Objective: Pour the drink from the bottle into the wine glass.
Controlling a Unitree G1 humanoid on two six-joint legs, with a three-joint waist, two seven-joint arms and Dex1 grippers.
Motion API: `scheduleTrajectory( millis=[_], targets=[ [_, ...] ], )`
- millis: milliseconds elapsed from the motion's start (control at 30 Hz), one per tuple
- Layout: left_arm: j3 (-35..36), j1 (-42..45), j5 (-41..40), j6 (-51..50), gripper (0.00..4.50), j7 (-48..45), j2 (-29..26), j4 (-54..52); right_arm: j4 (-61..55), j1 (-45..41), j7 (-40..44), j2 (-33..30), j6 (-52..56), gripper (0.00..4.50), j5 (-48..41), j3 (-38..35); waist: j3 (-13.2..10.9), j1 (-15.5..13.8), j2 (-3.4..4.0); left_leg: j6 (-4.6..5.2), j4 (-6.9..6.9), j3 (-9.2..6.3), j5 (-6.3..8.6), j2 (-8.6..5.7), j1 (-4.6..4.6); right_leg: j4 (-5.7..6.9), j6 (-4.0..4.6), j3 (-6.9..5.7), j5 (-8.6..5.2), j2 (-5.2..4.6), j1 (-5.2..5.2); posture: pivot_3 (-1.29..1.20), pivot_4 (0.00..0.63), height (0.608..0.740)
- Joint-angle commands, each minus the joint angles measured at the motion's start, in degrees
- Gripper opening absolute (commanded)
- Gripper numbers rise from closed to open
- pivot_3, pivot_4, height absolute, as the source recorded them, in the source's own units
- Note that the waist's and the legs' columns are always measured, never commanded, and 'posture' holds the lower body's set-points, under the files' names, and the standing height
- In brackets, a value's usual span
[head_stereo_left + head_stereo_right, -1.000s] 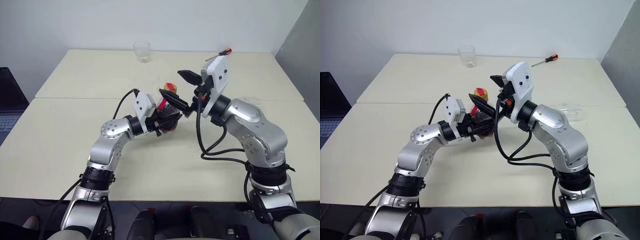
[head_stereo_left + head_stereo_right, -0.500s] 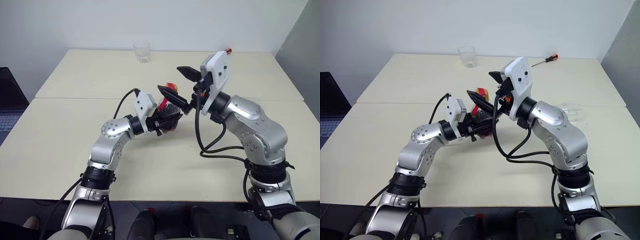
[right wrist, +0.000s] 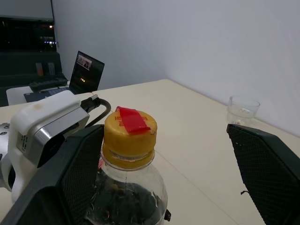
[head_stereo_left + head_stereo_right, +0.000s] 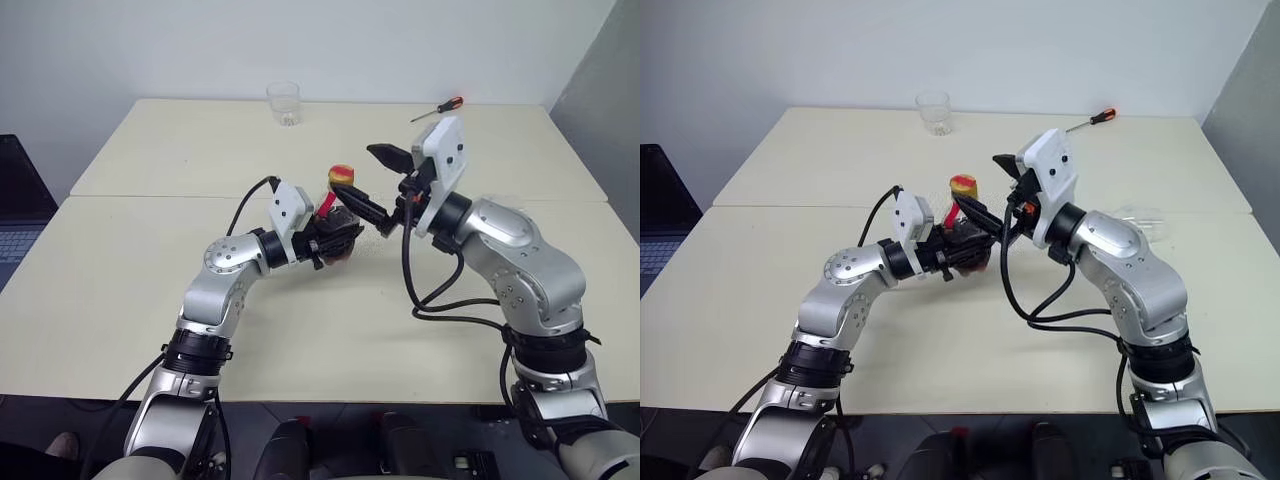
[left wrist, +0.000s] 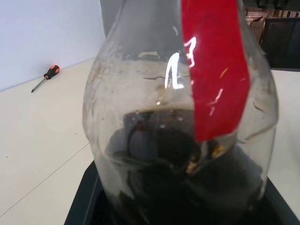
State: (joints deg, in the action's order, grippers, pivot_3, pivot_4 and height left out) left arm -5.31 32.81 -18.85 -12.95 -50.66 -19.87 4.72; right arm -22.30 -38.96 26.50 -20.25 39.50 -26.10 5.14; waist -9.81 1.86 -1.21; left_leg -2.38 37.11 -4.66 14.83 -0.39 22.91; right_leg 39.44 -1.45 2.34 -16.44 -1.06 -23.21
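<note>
Left hand [image 4: 335, 235] grips the bottle [image 4: 337, 222]; right hand [image 4: 375, 183] gapes wide by its cap.
Cream surface [image 4: 150, 270]: tumbler [image 4: 284, 103] and screwdriver [image 4: 437, 108] near the far edge, white wall behind.

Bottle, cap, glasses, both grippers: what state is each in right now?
bottle: upright, gripped, part full of dark drink
yellow cap: on
left gripper: shut on bottle
right gripper: open, beside the cap
tumbler: upright, empty
wine glass: lying on its side
screwdriver: lying flat
</note>
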Motion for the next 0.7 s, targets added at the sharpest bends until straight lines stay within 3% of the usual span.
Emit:
scheduleTrajectory(
  millis=[33, 700],
  targets=[
    [1.2, 0.9, -0.9, 1.7, 2.02, -0.1, 0.0, -3.1, -1.3, 0.7, -0.2, -2.0, 0.3, 4.45, -0.4, -3.9, 0.0, 0.0, 0.0, 0.0, 0.0, 0.0, 0.0, 0.0, 0.0, 0.0, 0.0, 0.0, 0.0, 0.0, 0.0, 0.0, 0.15, 0.74],
    [1.4, 0.7, -1.0, 1.6, 2.02, -0.6, 0.1, -2.8, -4.8, 4.6, 0.7, -7.3, 5.6, 4.45, -5.4, -10.7, 0.0, 0.0, 0.0, 0.0, 0.0, 0.02, 0.0, -0.01, 0.01, 0.0, 0.0, 0.01, 0.0, 0.0, 0.0, 0.0, 0.15, 0.74]
  ],
)
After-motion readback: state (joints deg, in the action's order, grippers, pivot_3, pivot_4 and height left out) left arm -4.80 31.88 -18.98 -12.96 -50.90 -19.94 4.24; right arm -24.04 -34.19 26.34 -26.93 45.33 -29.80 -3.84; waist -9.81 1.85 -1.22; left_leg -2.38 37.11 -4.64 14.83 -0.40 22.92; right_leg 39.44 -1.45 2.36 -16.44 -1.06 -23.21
